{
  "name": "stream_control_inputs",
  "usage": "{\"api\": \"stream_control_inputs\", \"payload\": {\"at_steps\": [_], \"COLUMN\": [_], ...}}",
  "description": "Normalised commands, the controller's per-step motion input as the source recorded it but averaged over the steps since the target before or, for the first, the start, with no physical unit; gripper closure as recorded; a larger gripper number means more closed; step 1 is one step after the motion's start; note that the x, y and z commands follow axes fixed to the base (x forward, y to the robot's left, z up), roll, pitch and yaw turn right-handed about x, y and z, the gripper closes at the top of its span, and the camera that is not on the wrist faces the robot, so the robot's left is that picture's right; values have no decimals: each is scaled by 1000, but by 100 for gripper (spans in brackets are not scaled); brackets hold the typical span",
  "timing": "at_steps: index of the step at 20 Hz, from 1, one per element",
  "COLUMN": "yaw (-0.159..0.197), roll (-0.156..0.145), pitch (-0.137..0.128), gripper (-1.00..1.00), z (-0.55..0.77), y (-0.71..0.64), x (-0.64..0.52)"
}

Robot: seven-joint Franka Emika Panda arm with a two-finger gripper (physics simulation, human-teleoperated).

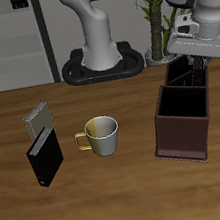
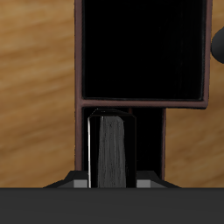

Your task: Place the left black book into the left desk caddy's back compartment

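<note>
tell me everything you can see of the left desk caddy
The left desk caddy is a dark brown, open-topped box standing upright on the wooden table, near the mug. A divider splits it into a large front compartment, dark inside, and a narrower back compartment that is divided again. The gripper hangs over the back end, and in the wrist view the left black book stands on edge in that back compartment.

The left black book is standing on end inside the back compartment of the left desk caddy, its pale grey page edge facing the wrist camera between 2 black covers. In the exterior view the book is showing as a dark sliver at the caddy's far end, at the right of the frame. The caddy is sitting upright on the table, dark brown, with more than 2 open compartments.
</note>
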Motion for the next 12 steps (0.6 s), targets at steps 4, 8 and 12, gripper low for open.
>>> {"api": "stream_control_inputs", "payload": {"at_steps": [4,8,12], "yaw": [-8,22,-13], "roll": [-28,7,33], "pitch": [75,3,55], "gripper": [100,100,-100], "z": [-427,-327,-187], "y": [-72,47,-32], "x": [153,50,64]}}
